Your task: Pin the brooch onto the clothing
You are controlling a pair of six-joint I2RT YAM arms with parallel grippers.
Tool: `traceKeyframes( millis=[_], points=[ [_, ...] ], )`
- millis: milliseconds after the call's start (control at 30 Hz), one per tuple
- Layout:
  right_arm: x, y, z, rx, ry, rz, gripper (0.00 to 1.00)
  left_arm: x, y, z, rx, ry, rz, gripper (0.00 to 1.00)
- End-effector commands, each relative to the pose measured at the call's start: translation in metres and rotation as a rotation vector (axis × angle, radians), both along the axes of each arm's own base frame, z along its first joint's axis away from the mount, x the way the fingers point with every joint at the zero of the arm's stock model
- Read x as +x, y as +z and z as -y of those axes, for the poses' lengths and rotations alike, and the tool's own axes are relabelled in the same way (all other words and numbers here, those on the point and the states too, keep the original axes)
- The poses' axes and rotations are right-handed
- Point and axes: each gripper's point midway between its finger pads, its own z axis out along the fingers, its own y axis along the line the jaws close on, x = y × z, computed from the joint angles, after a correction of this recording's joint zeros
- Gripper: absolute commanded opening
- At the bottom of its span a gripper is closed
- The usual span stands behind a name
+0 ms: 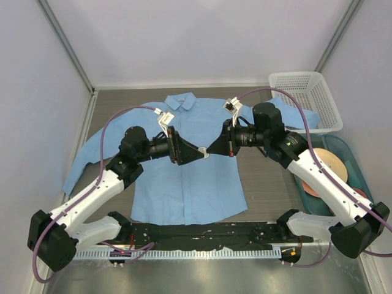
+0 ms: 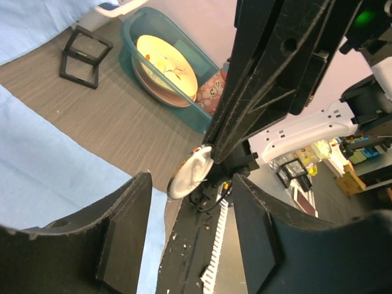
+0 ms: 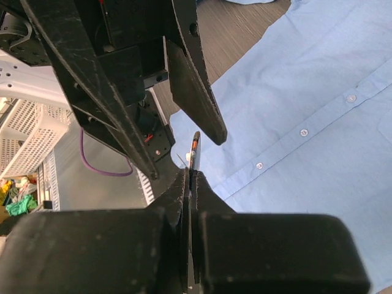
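Observation:
The clothing, a light blue shirt (image 1: 190,184), lies spread flat on the table, collar at the far end; its button placket (image 3: 303,131) shows in the right wrist view. Both grippers meet tip to tip above its chest. My right gripper (image 1: 212,151) (image 3: 190,177) is shut on the brooch (image 3: 195,149), which I see edge on with an orange rim. The left wrist view shows the brooch's (image 2: 191,173) pale back face, pinched from above. My left gripper (image 1: 197,153) (image 2: 193,236) is open. The brooch hangs level with its fingertips (image 2: 138,202), between them and touching neither.
A white mesh basket (image 1: 306,98) stands at the far right. A teal tub (image 1: 352,160) holding plates sits beside the right arm. A small black open frame (image 2: 86,55) stands on the table near the tub. A black strip (image 1: 202,236) runs along the near edge.

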Motion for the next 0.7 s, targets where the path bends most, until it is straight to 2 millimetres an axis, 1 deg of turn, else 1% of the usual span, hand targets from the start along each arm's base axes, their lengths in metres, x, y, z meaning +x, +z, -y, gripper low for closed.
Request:
traceKeyframes(
  millis=[0,67,100,167,200,233,300,333,367,433,467,500,533,600,667],
  points=[
    [-0.005,0.017,0.003,0.012,0.032,0.111,0.01,-0.016,0.025,-0.007,-0.055,-0.072,0.138,0.60],
    [-0.006,0.020,0.004,0.010,0.046,0.141,0.01,-0.023,0.028,-0.014,-0.047,-0.096,0.186,0.60],
    [-0.007,0.023,0.006,0.009,0.062,0.190,0.01,-0.024,0.028,-0.016,-0.032,-0.104,0.248,0.61],
    [-0.013,0.025,0.008,0.011,0.098,0.234,0.01,-0.026,0.026,-0.024,0.010,-0.103,0.305,0.59],
    [-0.016,0.027,0.009,0.006,0.125,0.285,0.01,-0.029,0.032,-0.030,0.033,-0.095,0.442,0.58],
    [-0.019,0.029,0.009,0.004,0.141,0.314,0.01,-0.030,0.026,-0.034,0.071,-0.098,0.487,0.56],
    [-0.025,0.029,0.010,-0.007,0.171,0.351,0.01,-0.032,0.030,-0.040,0.112,-0.082,0.588,0.52],
    [-0.027,0.030,0.010,-0.014,0.191,0.397,0.01,-0.031,0.022,-0.043,0.164,-0.096,0.633,0.50],
    [-0.031,0.030,0.010,-0.022,0.211,0.411,0.01,-0.031,0.028,-0.044,0.174,-0.096,0.669,0.49],
    [-0.043,0.033,0.006,-0.027,0.266,0.494,0.01,-0.028,0.026,-0.046,0.212,-0.110,0.724,0.47],
    [-0.045,0.032,0.005,-0.039,0.274,0.517,0.01,-0.028,0.034,-0.045,0.209,-0.111,0.759,0.46],
    [-0.048,0.032,0.004,-0.043,0.285,0.539,0.01,-0.028,0.036,-0.044,0.209,-0.117,0.773,0.45],
    [-0.055,0.033,0.000,-0.047,0.314,0.575,0.01,-0.028,0.034,-0.041,0.213,-0.137,0.786,0.45],
    [-0.057,0.033,-0.001,-0.058,0.316,0.605,0.01,-0.032,0.038,-0.037,0.211,-0.165,0.803,0.44],
    [-0.058,0.033,-0.003,-0.064,0.324,0.629,0.01,-0.040,0.038,-0.031,0.208,-0.215,0.837,0.44]
  ],
)
